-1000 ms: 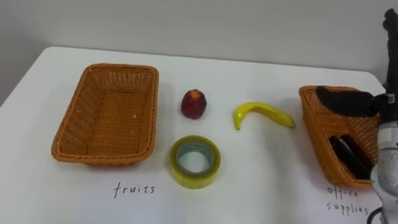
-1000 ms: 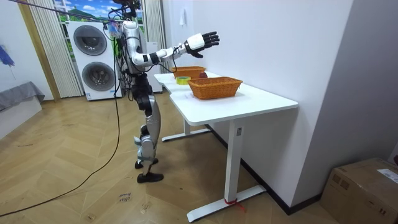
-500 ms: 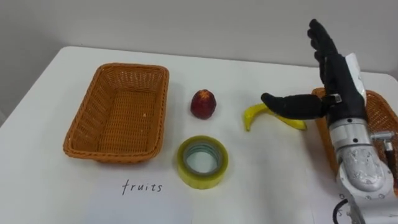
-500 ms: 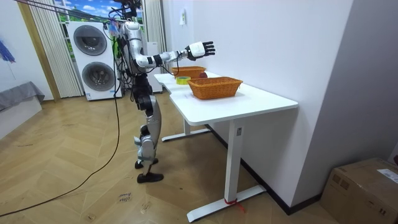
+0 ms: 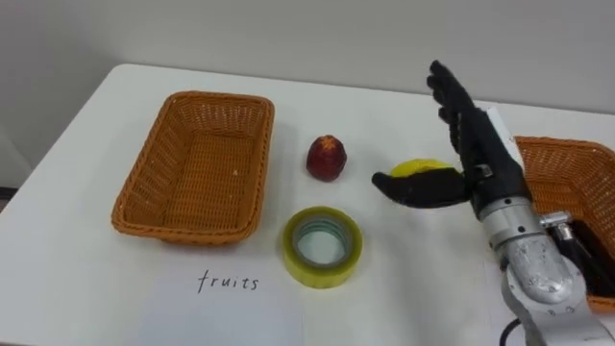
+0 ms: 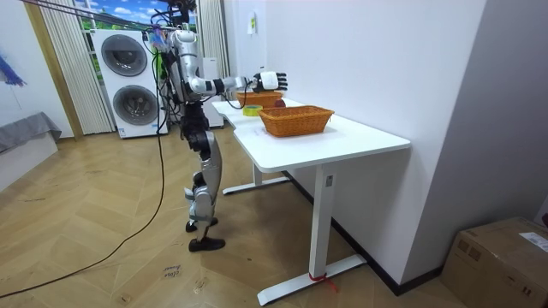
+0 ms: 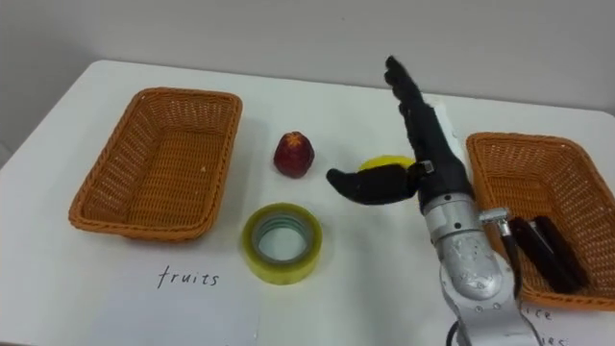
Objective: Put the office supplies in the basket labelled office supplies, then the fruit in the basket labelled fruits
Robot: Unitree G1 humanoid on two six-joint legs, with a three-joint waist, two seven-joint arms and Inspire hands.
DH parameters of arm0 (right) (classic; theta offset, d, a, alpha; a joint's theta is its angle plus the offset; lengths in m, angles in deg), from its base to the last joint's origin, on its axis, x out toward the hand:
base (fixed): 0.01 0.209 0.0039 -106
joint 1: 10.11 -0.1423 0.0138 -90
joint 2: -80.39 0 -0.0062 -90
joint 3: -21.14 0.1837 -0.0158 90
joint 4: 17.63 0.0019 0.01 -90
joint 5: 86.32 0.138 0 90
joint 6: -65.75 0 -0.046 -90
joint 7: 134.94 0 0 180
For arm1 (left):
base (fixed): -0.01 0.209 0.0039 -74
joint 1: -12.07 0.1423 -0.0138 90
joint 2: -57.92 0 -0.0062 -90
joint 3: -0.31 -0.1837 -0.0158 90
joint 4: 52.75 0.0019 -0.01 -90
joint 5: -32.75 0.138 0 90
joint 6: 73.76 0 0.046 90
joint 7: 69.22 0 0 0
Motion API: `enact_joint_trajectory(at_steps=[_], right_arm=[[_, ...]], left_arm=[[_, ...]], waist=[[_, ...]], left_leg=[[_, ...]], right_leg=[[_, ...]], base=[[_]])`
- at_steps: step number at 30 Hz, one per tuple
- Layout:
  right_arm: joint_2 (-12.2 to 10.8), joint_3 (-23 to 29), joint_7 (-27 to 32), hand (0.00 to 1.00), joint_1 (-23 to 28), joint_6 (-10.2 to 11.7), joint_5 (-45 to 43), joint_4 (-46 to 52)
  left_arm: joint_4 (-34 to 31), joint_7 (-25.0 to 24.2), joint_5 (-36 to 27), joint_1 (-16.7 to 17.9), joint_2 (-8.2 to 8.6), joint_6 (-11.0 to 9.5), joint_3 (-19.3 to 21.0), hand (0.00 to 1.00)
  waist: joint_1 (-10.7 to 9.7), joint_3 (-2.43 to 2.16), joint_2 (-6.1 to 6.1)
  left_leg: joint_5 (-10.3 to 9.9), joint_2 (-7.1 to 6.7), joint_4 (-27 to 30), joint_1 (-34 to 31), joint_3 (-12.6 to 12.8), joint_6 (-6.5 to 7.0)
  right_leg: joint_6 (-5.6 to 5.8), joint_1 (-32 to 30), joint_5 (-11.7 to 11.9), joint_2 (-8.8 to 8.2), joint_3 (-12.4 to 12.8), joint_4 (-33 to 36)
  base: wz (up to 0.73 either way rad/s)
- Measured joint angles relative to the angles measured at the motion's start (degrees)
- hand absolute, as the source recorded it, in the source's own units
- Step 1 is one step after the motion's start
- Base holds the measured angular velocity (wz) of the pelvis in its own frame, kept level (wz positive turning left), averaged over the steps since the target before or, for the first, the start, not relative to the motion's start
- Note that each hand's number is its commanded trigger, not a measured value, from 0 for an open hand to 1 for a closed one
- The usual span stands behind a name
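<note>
Banana [image 5: 420, 167] lies half hidden by the right hand [image 5: 479, 154], fingers [image 5: 450, 96] straight and spread, gripping nothing.

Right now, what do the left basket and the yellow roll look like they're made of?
Left basket: likely woven wicker or rattan, matte orange-brown; the ribbed weave shows on walls and rim, though it could be plastic imitation.
Yellow roll: probably adhesive tape, glossy translucent film; wound layers show as rings around its hollow centre.

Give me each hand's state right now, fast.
Right hand: open, fingers straight, thumb spread, well above the table, gripping nothing.
Left hand: cannot be told.
</note>
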Motion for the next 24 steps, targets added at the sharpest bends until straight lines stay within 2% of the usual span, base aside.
enact_joint_trajectory(at_steps=[4,10,24], right_arm=[[-0.71,-0.48,-0.65,0.00,0.23,-0.34,1.70,-4.77],[-1.30,-0.75,-0.75,0.00,0.24,-0.84,2.62,-6.01],[-1.75,-4.88,-1.07,0.00,0.24,-0.84,2.29,-7.14]], left_arm=[[-0.03,0.07,0.10,0.07,0.16,0.02,-2.47,0.00],[-0.06,0.26,0.08,-0.16,0.19,0.02,-4.16,0.00],[0.51,0.59,0.10,-0.92,0.81,0.03,-4.27,0.00]], waist=[[0.03,0.18,0.27],[-0.07,0.35,0.64],[0.18,0.36,-0.15]], left_leg=[[0.03,-0.09,-0.04,-0.08,0.05,0.06],[0.03,-0.01,-0.12,-0.19,0.36,0.05],[0.04,-0.05,-0.10,-0.16,0.31,0.06]], right_leg=[[0.00,-0.08,0.00,-0.09,0.08,-0.01],[0.00,-0.22,0.00,-0.02,0.11,-0.01],[0.00,-0.17,0.00,-0.06,0.12,0.01]], base=[[-0.01],[-0.01],[0.00]])
